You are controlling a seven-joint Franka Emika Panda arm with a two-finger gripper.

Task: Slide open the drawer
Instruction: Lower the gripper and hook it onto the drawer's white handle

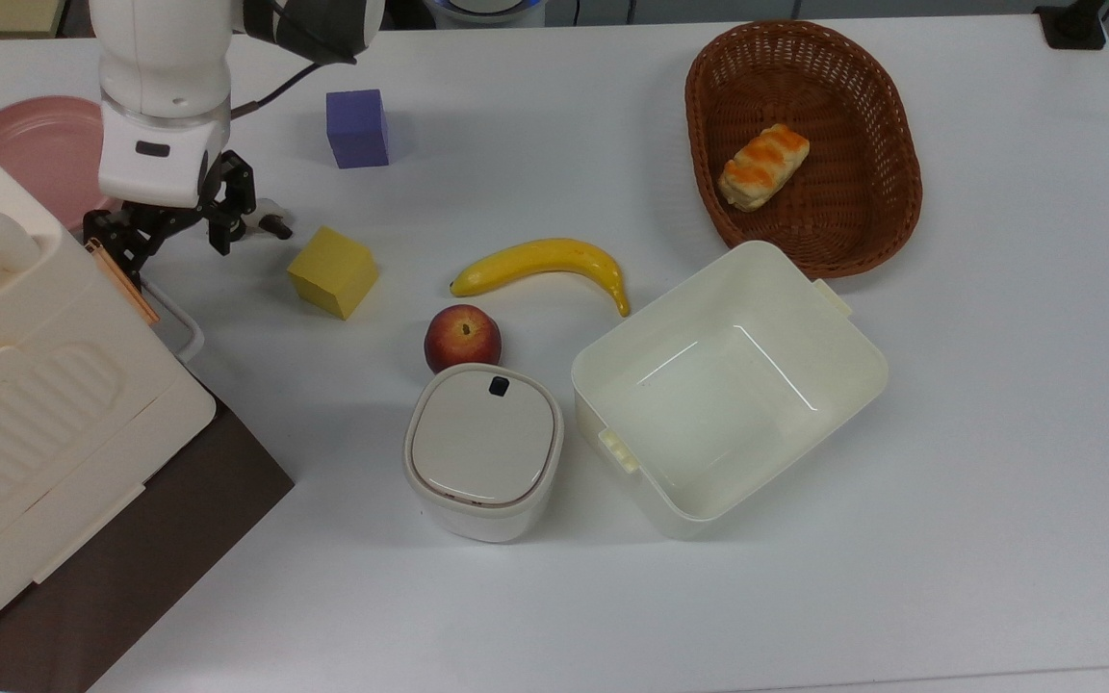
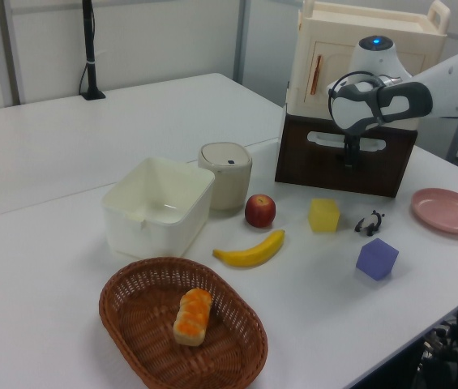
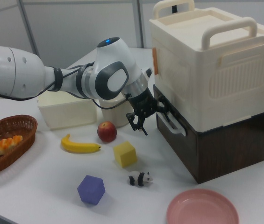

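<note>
Table [image 1: 997, 433] is white, w/ many items on it. Brown wicker basket [image 1: 887, 207] sits near the top view's upper right corner, a bread roll [image 1: 763, 166] inside. Cream square bin [image 1: 728, 385] is mid-table, just below the basket; lidded cream canister [image 1: 483, 450] beside it on the top view's left. Apple [image 1: 462, 337] is just beside the canister's far side, banana [image 1: 543, 264] near it. Yellow cube [image 1: 333, 271] is near the arm; small panda figure [image 3: 140, 178] lies just beside the gripper in the top view; purple cube [image 1: 357, 128] near the top view's upper edge. Pink plate [image 1: 35, 154] at the top view's upper left corner.

Drawer [image 3: 225, 144] is at the top view's left edge: dark brown box under a cream ribbed case [image 3: 211, 60] w/ handles. Its white loop handle [image 3: 173, 123] faces the table's middle. Drawer front looks flush w/ the box, i.e. not slid out.

Gripper [image 3: 146, 115] is at about the handle's middle, fingers [image 3: 137, 122] spread apart. In the right view one finger seems to reach behind the loop; real contact can't be told. It holds nothing.
</note>
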